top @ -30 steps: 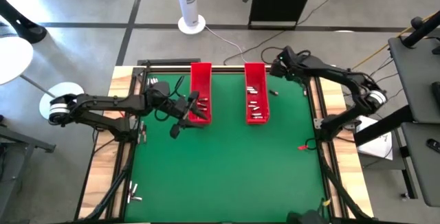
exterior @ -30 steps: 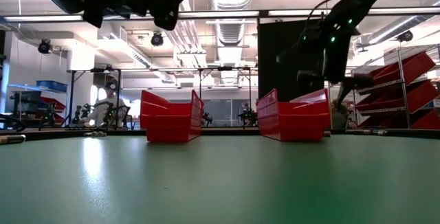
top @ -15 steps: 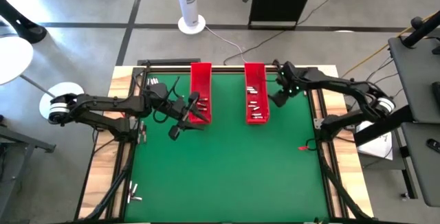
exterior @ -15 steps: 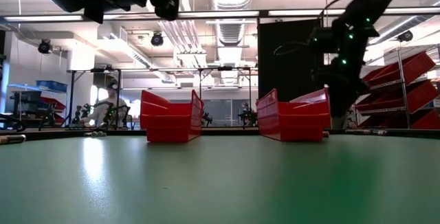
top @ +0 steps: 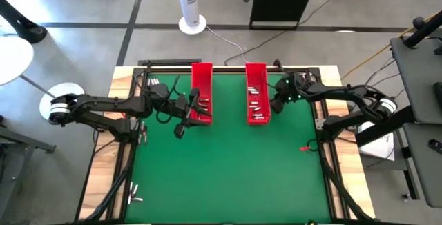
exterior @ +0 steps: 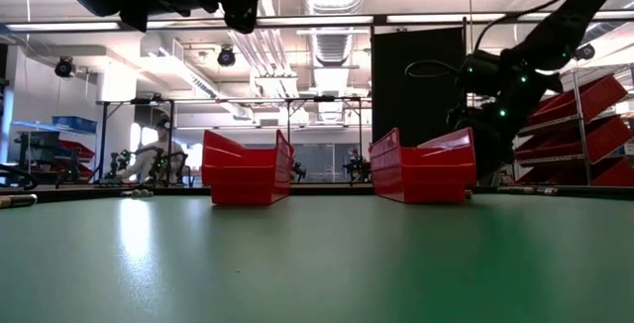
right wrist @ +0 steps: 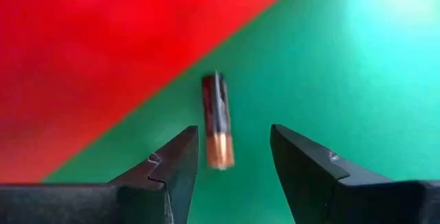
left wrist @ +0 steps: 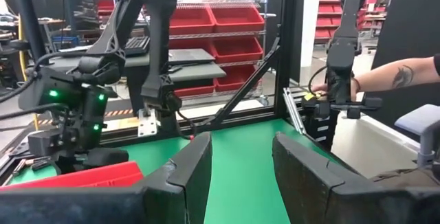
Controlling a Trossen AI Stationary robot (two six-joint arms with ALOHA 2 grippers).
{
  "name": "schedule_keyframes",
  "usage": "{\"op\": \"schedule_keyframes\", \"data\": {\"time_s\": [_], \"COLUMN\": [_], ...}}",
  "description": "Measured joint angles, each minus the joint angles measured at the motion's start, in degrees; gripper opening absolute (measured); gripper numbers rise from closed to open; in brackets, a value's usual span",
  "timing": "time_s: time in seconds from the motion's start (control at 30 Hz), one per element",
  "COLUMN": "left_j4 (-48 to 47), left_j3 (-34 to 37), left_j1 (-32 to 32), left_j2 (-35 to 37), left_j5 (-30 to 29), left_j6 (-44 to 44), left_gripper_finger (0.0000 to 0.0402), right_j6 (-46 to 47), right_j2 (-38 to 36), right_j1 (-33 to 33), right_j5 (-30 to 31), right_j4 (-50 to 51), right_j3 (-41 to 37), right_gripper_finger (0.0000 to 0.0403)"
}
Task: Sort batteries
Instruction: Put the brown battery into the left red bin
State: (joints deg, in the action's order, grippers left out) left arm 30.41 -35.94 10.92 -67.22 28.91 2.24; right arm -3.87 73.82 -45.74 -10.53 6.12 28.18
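Right gripper [right wrist: 230, 165], jaws apart, straddles small dark copper-ended cylindrical battery [right wrist: 217, 121] on green mat beside long red rectangular tray [top: 257, 94]; left gripper [left wrist: 240, 172] open, empty, raised.

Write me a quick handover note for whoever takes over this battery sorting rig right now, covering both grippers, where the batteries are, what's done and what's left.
Right gripper: open, low over the green mat beside the right red tray, fingers either side of a loose battery lying on the mat. Not gripped yet.
Left gripper: open and empty, raised by the near end of the left red tray.
Batteries: several already in both trays; a few more on the mat's left edge near the near left corner and by the far left corner.
Done: part of the sort is in the trays.
Left: close on the loose battery, drop it in a tray, then collect the edge strays.
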Motion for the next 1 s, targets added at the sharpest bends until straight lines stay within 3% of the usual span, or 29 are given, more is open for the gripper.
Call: {"op": "schedule_keyframes", "data": {"time_s": [0.23,0.6,0.8,1.0], "left_j4": [0.0,-0.6,-0.6,-0.6], "left_j3": [0.0,0.0,0.0,0.0], "left_j1": [0.0,0.0,-0.3,-1.9], "left_j2": [0.0,-0.1,-0.1,-0.1], "left_j5": [-0.1,-4.4,-4.6,-10.2], "left_j6": [0.0,-0.6,-3.9,-5.2], "left_gripper_finger": [0.0134,0.0134,0.0134,0.0134], "right_j6": [-0.8,-1.2,-5.9,-7.3], "right_j2": [0.4,0.7,2.6,6.2], "right_j1": [0.0,0.9,0.9,0.9], "right_j5": [0.3,-1.4,-1.6,-2.1], "right_j4": [-8.1,-27.0,-28.0,-31.9], "right_j3": [-6.4,-14.6,-13.9,-12.8], "right_gripper_finger": [0.0168,0.0093,0.0112,0.0149]}}
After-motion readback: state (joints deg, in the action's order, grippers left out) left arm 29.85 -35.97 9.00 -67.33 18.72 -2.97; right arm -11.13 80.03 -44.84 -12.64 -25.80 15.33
